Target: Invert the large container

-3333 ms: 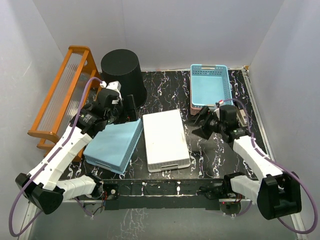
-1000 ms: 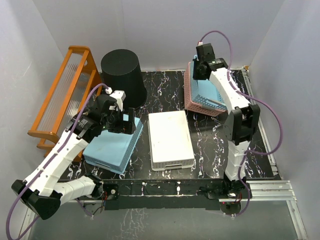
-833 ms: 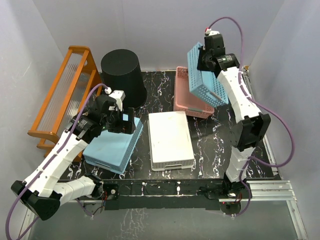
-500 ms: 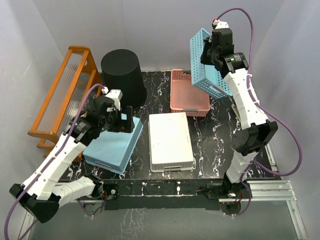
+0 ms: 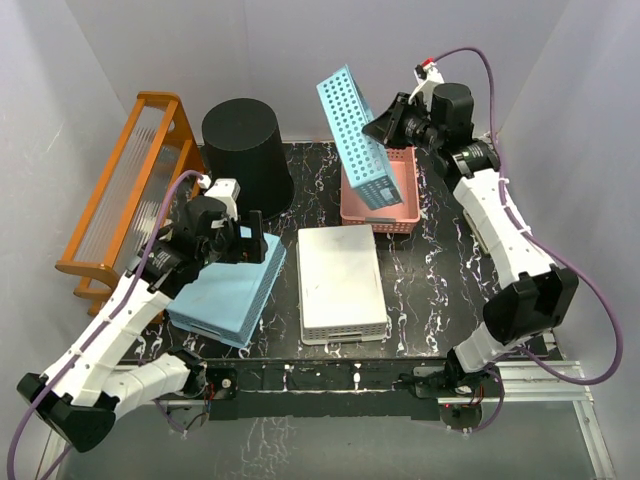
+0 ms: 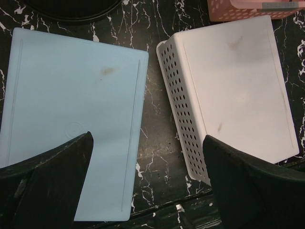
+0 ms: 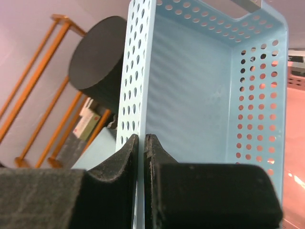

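The large container (image 5: pixel 245 150) is a black bin at the back left of the table, its flat closed end facing up; it also shows in the right wrist view (image 7: pixel 97 67), and its edge in the left wrist view (image 6: pixel 71 9). My left gripper (image 5: pixel 245 240) hangs open in front of it, over the gap between two overturned baskets, nothing between its fingers (image 6: pixel 147 143). My right gripper (image 5: pixel 385 125) is raised at the back, shut (image 7: pixel 141 138) on the side wall of a blue perforated basket (image 5: pixel 358 135) held tilted in the air, well right of the bin.
An orange rack (image 5: pixel 125 190) stands along the left edge. A pink basket (image 5: pixel 395 200) sits under the held blue one (image 7: pixel 190 95). An overturned white basket (image 5: pixel 340 280) and an overturned light blue basket (image 5: pixel 225 290) lie side by side in front.
The right arm has lifted the blue basket out of the pink one, carried it left and tipped it up on its side. The left arm has hardly moved. The black bin has stayed put.
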`<state>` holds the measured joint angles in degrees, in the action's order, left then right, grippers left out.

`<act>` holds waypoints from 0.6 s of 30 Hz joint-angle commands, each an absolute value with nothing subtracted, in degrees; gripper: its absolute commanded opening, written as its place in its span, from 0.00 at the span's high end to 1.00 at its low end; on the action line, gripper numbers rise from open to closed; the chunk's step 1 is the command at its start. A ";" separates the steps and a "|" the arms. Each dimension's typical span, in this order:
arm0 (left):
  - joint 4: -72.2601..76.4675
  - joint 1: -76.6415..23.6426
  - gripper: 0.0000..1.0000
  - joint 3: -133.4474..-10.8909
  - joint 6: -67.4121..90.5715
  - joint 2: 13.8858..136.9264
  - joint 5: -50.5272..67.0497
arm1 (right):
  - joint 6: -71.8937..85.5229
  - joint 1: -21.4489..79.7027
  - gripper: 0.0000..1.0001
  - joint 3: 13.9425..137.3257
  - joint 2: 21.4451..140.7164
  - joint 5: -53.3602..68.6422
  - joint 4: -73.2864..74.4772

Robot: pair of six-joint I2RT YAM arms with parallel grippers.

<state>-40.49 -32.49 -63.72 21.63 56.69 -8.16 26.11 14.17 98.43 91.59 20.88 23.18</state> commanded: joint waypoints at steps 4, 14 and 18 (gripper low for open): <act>-35.27 -32.71 0.01 -60.51 21.12 52.11 -10.10 | 34.31 4.63 1.00 93.77 83.46 36.68 9.57; -31.22 -32.71 0.01 -61.16 18.36 57.89 2.66 | 37.88 -5.89 1.00 80.41 65.45 22.65 23.29; -29.20 -32.71 0.01 -60.87 16.51 59.84 8.12 | 37.60 -4.98 1.00 76.97 58.92 16.15 29.54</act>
